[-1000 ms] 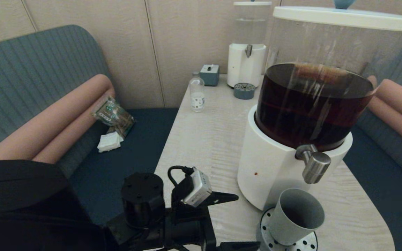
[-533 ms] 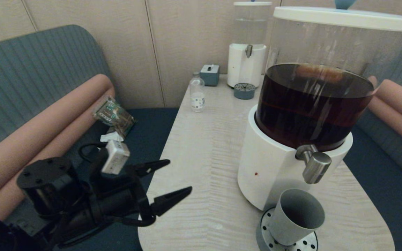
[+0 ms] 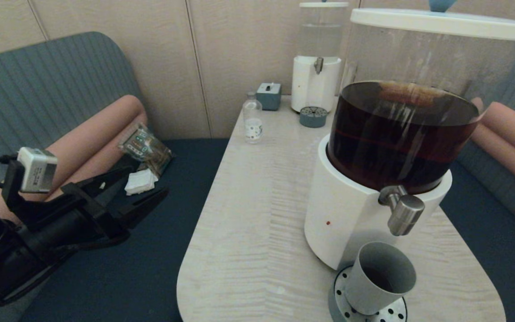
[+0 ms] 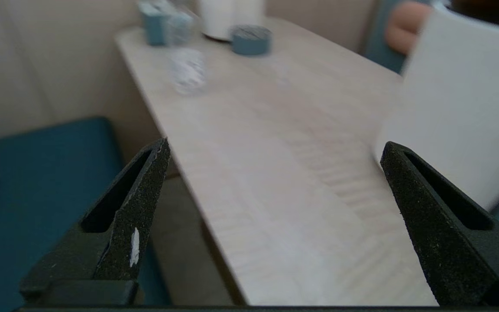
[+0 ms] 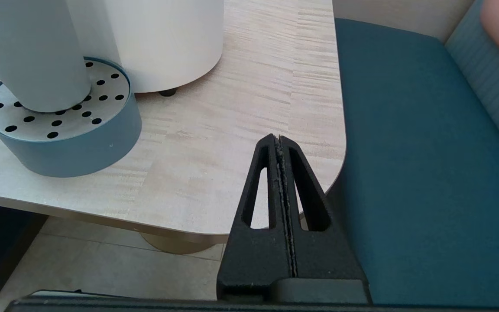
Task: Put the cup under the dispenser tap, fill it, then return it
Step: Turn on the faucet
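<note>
- The cup (image 3: 379,277) is a plain grey tumbler standing upright on the perforated drip tray (image 3: 394,312) at the near right end of the surface (image 3: 257,214); nothing holds it.
- The dispenser tap (image 3: 403,212), a stubby steel spigot, juts from the white base of the large dispenser (image 3: 351,219) just above the cup's mouth, not touching it.
- The tank above that base is part full of dark brown liquid.
- The left hand (image 3: 143,185) hangs off the surface's left edge over the blue bench seat (image 3: 150,268), well apart from the cup, its fingers (image 4: 137,203) spread wide and empty.
- The right hand (image 5: 280,143) sits low beside the near right corner of the surface, its fingers pressed together on nothing.
- At the far end stand a small clear bottle (image 3: 252,118), a small grey-blue box (image 3: 268,95) and a smaller clear-tank dispenser (image 3: 316,62).
- A snack packet (image 3: 145,147) and a white napkin (image 3: 140,182) lie on the bench.
</note>
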Robot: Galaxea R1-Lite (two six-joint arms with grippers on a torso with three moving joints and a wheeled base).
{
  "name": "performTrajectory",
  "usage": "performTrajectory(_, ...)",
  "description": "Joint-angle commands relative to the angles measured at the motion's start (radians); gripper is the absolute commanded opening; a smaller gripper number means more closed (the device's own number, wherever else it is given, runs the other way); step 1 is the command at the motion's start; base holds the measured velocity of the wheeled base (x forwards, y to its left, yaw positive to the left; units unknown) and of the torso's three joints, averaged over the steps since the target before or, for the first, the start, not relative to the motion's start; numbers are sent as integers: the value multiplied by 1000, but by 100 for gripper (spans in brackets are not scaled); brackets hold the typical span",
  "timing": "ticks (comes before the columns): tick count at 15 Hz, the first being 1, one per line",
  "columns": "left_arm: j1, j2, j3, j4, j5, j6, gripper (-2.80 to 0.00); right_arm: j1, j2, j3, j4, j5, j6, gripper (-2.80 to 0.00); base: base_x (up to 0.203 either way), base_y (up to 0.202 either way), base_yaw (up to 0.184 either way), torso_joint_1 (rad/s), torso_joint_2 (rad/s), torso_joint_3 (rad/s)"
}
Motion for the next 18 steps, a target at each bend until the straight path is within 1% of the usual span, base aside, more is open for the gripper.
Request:
performTrajectory(1, 29, -45, 3, -8, 1, -6, -280, 0, -5, 1, 0, 0, -1, -280, 0, 0, 0, 0, 0, 0)
performTrajectory(3, 34, -79, -3, -8, 3, -29, -280, 0, -5, -1, 0, 0, -1, -280, 0, 0, 0, 0, 0, 0)
performTrajectory(5, 35, -121, -19, -8, 51, -44, -280, 0, -5, -1, 0, 0, -1, -280, 0, 0, 0, 0, 0, 0)
performTrajectory(7, 35, -165, -62, -7, 97, -76, -280, 0, -5, 0, 0, 0, -1, -280, 0, 0, 0, 0, 0, 0)
performTrajectory(8, 36, -185, -75, -7, 130, -87, -280, 0, -5, 0, 0, 0, -1, -280, 0, 0, 0, 0, 0, 0)
performTrajectory(9, 38, -209, -88, -7, 199, -106, -280, 0, -5, 1, 0, 0, -1, -280, 0, 0, 0, 0, 0, 0)
performTrajectory(10, 39, -237, -101, -8, 275, -143, -280, 0, -5, 0, 0, 0, -1, -280, 0, 0, 0, 0, 0, 0)
performTrajectory(12, 39, -296, -81, -10, 366, -204, -280, 0, -5, 0, 0, 0, -1, -280, 0, 0, 0, 0, 0, 0)
performTrajectory(14, 39, -340, -5, -35, 404, -232, -280, 0, -5, -1, 0, 0, -1, -280, 0, 0, 0, 0, 0, 0)
performTrajectory(18, 41, -503, 55, -41, 429, -257, -280, 0, -5, -1, 0, 0, -1, -280, 0, 0, 0, 0, 0, 0)
